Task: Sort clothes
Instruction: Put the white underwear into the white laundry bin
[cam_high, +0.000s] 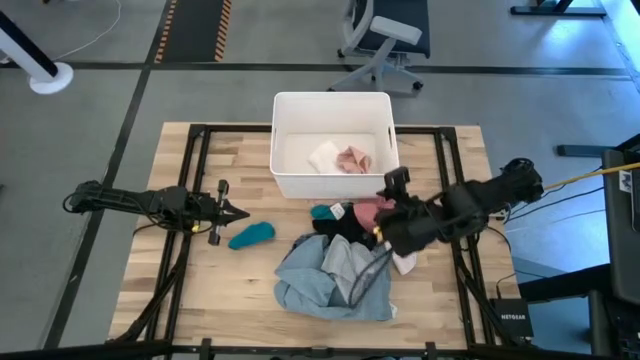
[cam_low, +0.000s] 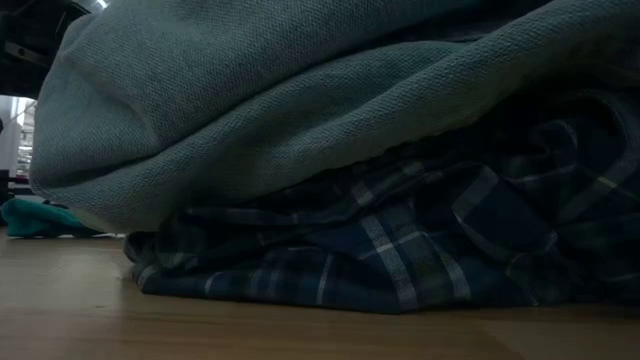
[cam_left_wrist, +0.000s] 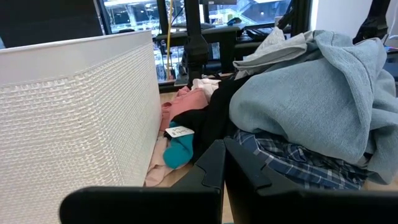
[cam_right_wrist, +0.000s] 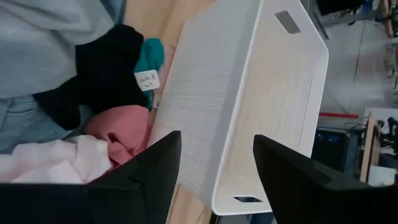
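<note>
Pressed almost against the low camera, the grey-blue shirt (cam_low: 300, 110) lies heaped over the plaid shirt (cam_low: 400, 250) on the wooden table (cam_high: 180, 290); from above the same heap sits at the table's near middle, the grey-blue shirt spread widest; behind it, toward the white bin (cam_high: 285, 150), a black piece (cam_high: 345, 228), a pink piece (cam_high: 368, 212) and a small teal piece (cam_high: 322, 212) with a white tag crowd against the bin's front wall; a white piece (cam_high: 404, 263) shows at the heap's right edge; a second teal piece (cam_high: 251, 235) lies alone on the wood left of the heap; inside the bin rest a white garment (cam_high: 323, 157) and a pink garment (cam_high: 354, 160); the right gripper (cam_right_wrist: 214, 165) hovers high at the heap's right side beside the bin's front corner, its two dark fingers spread apart with nothing between them, the pink and white pieces just beside one finger; the left gripper (cam_high: 238, 213) waits over the table's left half near the lone teal piece, its fingers closed together and empty.
</note>
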